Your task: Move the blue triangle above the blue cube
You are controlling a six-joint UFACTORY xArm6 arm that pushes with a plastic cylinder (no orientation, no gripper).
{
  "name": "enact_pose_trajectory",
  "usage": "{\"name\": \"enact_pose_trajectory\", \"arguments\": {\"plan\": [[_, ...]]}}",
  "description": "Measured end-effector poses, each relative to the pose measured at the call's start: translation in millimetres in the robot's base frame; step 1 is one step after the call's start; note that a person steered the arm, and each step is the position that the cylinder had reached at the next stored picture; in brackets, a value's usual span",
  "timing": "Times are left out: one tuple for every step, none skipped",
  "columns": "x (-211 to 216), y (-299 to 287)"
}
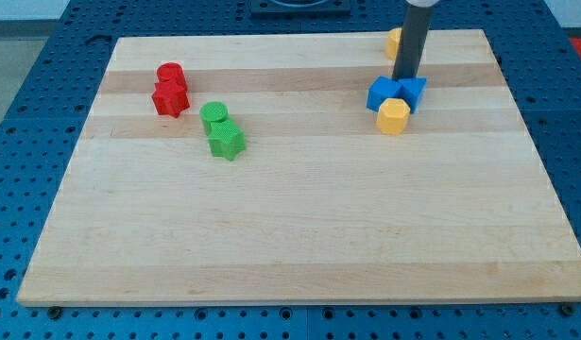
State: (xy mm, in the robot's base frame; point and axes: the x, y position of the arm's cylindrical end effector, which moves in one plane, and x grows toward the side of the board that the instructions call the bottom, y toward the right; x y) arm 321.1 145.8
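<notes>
The blue cube (383, 93) lies at the view's upper right of the wooden board (299, 236). The blue triangle (415, 92) lies right beside it on its right, touching it. My tip (404, 79) stands just above the two blue blocks, at the seam between them, touching or almost touching them. A yellow hexagon block (393, 116) sits directly below the blue pair, touching them.
Another yellow block (393, 42) lies near the board's top edge, partly hidden behind the rod. A red cylinder (169, 75) and red star (170, 98) sit at the upper left. A green cylinder (214, 115) and green star (226, 140) lie right of them.
</notes>
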Motion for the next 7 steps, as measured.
{"name": "enact_pose_trajectory", "arguments": {"plan": [[8, 20], [20, 47], [24, 70], [27, 81], [49, 81], [63, 75], [63, 46]]}}
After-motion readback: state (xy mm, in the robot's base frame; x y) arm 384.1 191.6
